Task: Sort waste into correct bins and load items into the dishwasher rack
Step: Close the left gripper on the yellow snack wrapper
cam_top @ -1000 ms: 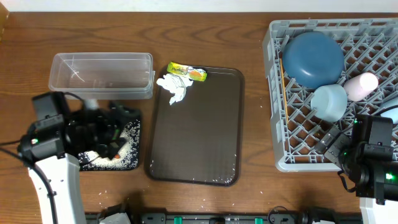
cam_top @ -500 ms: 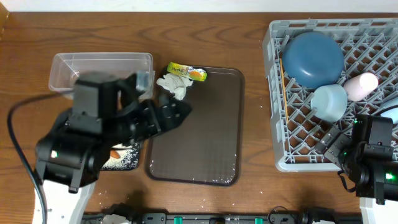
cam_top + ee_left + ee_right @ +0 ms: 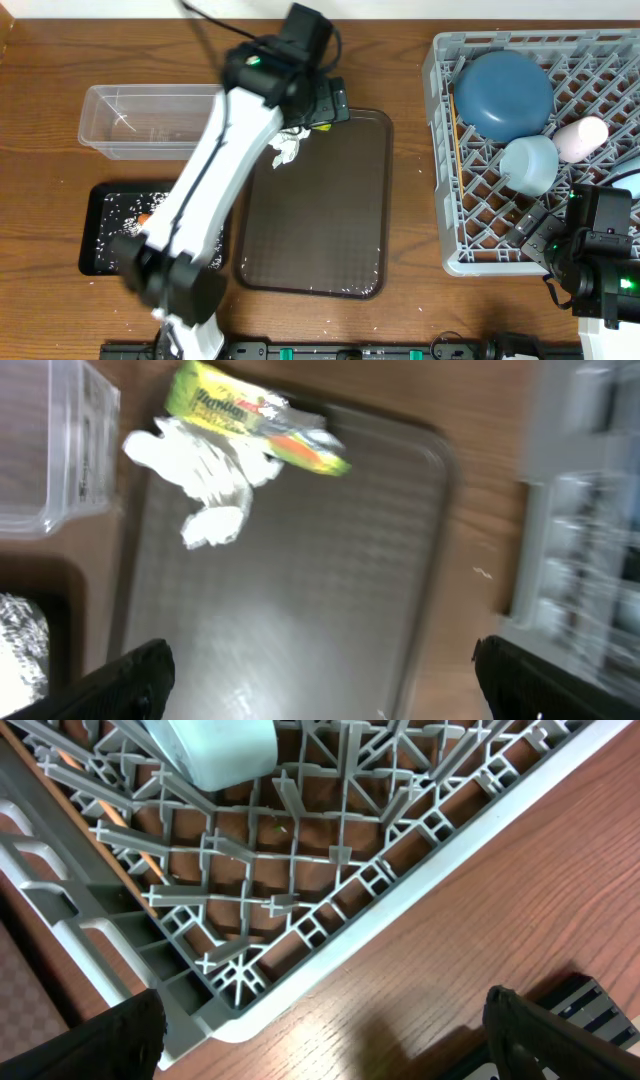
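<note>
Left gripper spread wide, empty, above brown tray near snack wrapper and crumpled tissue. Right gripper likewise spread, empty, over dishwasher rack corner.

Robot test bench dressed up as kitchen cleanup, we reckon

We see a wooden table, a black rail on its edge, a dishwasher rack ahead of the right claw and a serving tray under the left claw.
</note>
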